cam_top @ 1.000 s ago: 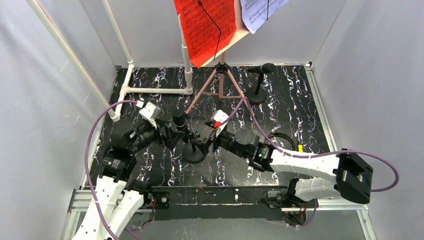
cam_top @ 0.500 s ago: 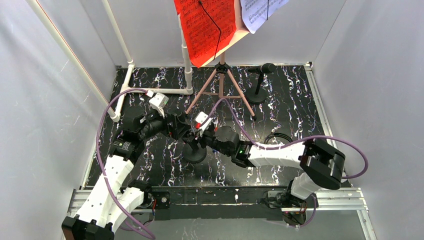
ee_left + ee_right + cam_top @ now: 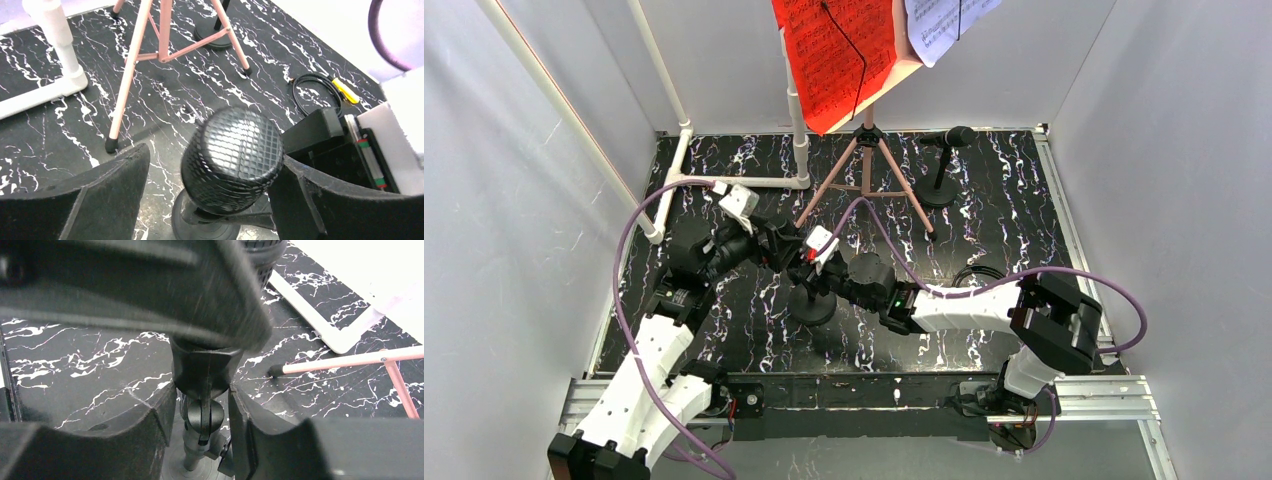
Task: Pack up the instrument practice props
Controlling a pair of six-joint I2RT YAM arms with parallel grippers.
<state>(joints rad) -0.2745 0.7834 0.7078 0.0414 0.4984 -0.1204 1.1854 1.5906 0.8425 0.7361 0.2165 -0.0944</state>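
The near microphone (image 3: 796, 262) stands on its round base (image 3: 812, 305) mid-table. In the left wrist view its mesh head (image 3: 235, 155) sits inside my left gripper (image 3: 212, 160), which is open: the right finger touches the head, the left finger stands apart. My right gripper (image 3: 202, 390) is lower down, both fingers pressed against the microphone's body (image 3: 202, 367) above the swivel joint. A second microphone (image 3: 946, 140) stands at the back right. The pink rack (image 3: 867, 165) on tripod legs carries a red sheet (image 3: 834, 55) and a white sheet (image 3: 944, 25).
The white pipe frame (image 3: 734, 182) runs along the back left, beside a tripod leg (image 3: 125, 90). A coiled black cable with a yellow plug (image 3: 320, 87) lies behind my right arm. Grey walls close in on three sides.
Both arms have moved in on the near microphone. The right jaws have narrowed onto its body; the left jaws have come in a little around its head.
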